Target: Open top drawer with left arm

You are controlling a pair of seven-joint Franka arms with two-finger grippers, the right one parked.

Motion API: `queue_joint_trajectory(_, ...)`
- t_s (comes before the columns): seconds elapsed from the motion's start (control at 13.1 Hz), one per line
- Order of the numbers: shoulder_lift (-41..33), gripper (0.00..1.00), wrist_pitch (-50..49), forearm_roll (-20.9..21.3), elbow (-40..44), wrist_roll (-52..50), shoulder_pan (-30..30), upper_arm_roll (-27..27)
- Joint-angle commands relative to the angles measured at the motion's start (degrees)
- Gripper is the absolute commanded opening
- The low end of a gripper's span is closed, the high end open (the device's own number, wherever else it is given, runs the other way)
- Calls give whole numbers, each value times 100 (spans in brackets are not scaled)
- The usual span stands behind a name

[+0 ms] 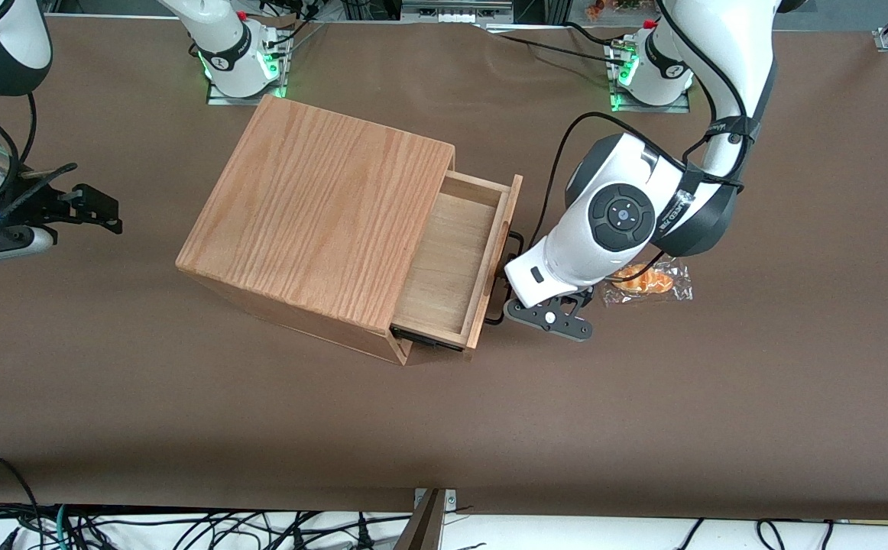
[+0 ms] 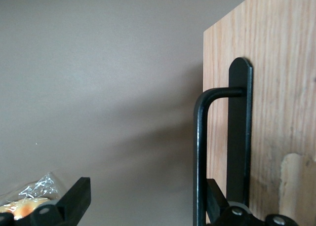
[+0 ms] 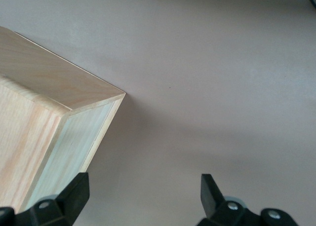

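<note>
— Drawer check: where is the top drawer [image 1: 455, 263]?

— Partly out of the cabinet [image 1: 314, 221], pale and bare inside.

— And the gripper [image 2: 143, 206]?

— In front of the drawer, jaws spread around the black handle [image 2: 200, 152], which runs along the drawer front. Pull away from the cabinet.

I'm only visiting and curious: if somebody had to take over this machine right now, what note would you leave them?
Gripper: open, in front of the top drawer, fingers either side of its black handle, not closed on it.
Top drawer: already pulled partway out of the cabinet, nothing inside.
Bagged orange snack: on the table beside the left arm.
Left: possibly pull farther, then back the gripper away.
</note>
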Motion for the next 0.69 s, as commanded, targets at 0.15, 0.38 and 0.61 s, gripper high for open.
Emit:
queue_joint_trajectory(0.15, -456, 100, -487, 125, -168, 282, 182, 109)
queue_joint_trajectory(0.38, -824, 100, -1040, 116, -160, 317, 199, 126)
queue_joint_trajectory(0.61, -1089, 100, -1629, 194, -160, 344, 506, 126)
